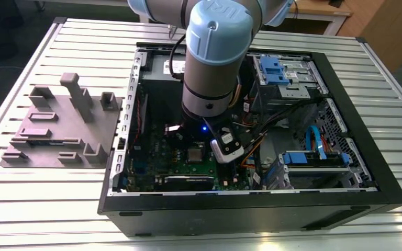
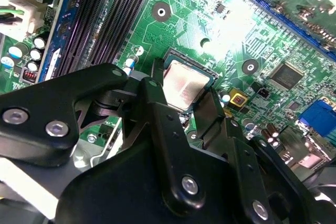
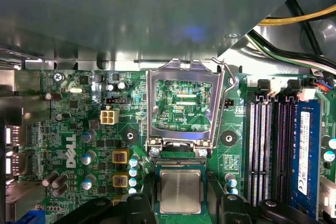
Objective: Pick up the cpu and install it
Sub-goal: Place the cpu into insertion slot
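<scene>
The fingers (image 2: 157,114) are closed on the cpu (image 2: 184,85), one against each opposite edge, so it sits level in the motherboard socket (image 3: 178,162). The load plate (image 3: 181,136) stands hinged open, clearing access. A grey tray (image 1: 61,130) lies at the case's (image 1: 257,201) 9 o'clock in the exterior view.

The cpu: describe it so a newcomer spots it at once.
Find the open computer case, then the green motherboard inside it. At the hinge end of the swung-open metal socket frame lies the cpu: a small flat square with a plain silver-grey top, solid where the frame is hollow, and smooth where the green board is studded with parts.
</scene>
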### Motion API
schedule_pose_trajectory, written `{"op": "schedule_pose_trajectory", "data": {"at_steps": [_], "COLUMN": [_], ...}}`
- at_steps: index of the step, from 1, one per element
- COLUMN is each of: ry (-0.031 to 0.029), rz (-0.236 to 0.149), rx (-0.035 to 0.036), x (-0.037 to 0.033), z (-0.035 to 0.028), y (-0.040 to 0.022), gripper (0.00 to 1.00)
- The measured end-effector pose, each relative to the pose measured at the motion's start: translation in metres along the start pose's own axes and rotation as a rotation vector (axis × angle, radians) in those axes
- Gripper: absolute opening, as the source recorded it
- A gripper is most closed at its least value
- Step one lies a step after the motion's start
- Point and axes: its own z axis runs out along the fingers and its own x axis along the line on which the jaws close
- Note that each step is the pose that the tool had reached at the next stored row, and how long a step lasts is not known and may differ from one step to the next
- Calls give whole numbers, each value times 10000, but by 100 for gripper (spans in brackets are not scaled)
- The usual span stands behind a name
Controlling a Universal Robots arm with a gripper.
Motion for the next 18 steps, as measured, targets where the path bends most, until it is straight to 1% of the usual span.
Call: {"op": "schedule_pose_trajectory", "data": {"at_steps": [4, 5, 7, 8, 10, 11, 12, 13, 14, 15, 18], "ry": [2, -9, -15, -16, -14, -13, -15, -15, -6, 1, 2], "rz": [2, -2, 3, 3, -1, 0, 0, 0, 1, 1, 1], "rx": [-2, -13, -40, -35, -29, -28, -41, -52, -42, -34, -36], "x": [0, -2, 0, 1, -1, 0, 0, 0, 2, 2, 2], "z": [2, 8, 21, 20, 17, 13, 4, -16, -42, -55, -53], "y": [0, 1, 3, 2, 0, 0, 1, 2, 0, -1, -1], "gripper": [48, 53, 53, 60, 60, 60, 60, 60, 60, 60, 60]}}
